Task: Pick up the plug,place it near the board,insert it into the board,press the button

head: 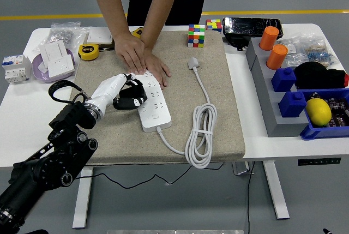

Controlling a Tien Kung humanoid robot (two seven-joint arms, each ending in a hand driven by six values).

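The left hand, fingers curled around a dark plug, sits at the power strip (steadied by a person's hands). A tilted plug could miss the sockets and jam.

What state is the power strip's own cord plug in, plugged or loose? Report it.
Loose. The grey plug lies flat on the beige mat near the Rubik's cube, its cable coiled beside the power strip, connected to nothing.
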